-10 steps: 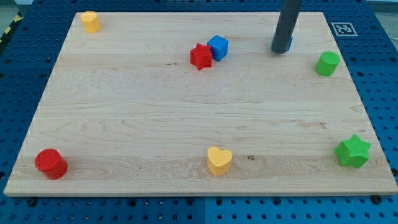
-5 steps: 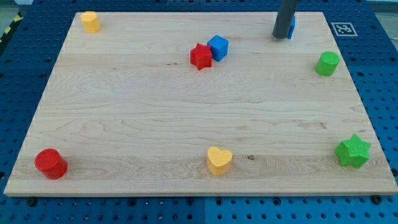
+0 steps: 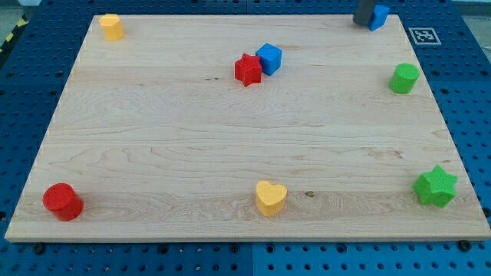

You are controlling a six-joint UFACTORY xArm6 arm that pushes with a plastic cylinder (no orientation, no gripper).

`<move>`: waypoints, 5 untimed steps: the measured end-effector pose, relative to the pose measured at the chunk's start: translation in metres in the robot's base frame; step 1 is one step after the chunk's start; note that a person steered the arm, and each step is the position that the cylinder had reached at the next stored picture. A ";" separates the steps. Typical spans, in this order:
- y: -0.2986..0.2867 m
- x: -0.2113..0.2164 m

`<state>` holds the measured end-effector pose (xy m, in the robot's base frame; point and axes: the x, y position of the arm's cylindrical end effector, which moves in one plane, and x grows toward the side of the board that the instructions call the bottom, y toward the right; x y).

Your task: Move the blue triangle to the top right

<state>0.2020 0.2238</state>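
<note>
The blue triangle (image 3: 378, 16) lies at the board's top right corner, partly hidden behind my rod. My tip (image 3: 361, 24) rests on the board just to the left of it, touching or nearly touching its left side. Only the lowest part of the dark rod shows at the view's top edge.
A blue cube (image 3: 269, 58) and red star (image 3: 247, 70) sit together at the top middle. A yellow block (image 3: 112, 26) is at top left, a green cylinder (image 3: 403, 78) at right, a green star (image 3: 435, 186) at bottom right, a yellow heart (image 3: 270, 198) at bottom middle, a red cylinder (image 3: 62, 202) at bottom left.
My tip has moved up and to the right, pushing the blue triangle with it toward the board's top right corner. The other blocks have not moved.
</note>
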 end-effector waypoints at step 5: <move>-0.181 0.051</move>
<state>0.2532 0.0425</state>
